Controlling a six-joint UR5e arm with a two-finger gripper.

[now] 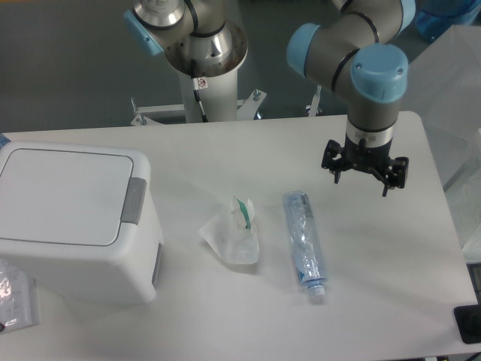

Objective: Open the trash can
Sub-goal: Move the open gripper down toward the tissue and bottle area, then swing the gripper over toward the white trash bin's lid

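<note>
Trash can (pixel 75 222) lid shut, gripper (pixel 364 177) well apart.
Gripper hangs at 3 o'clock from the can, fingers spread, holding nothing.

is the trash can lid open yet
No, the trash can has its flat lid lying shut, and the gripper hangs far off to the side, above the table.

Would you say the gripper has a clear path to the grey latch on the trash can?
Probably yes: the gripper hovers high on the right, and only a crumpled tissue and bottle lie low between it and the latch.
</note>
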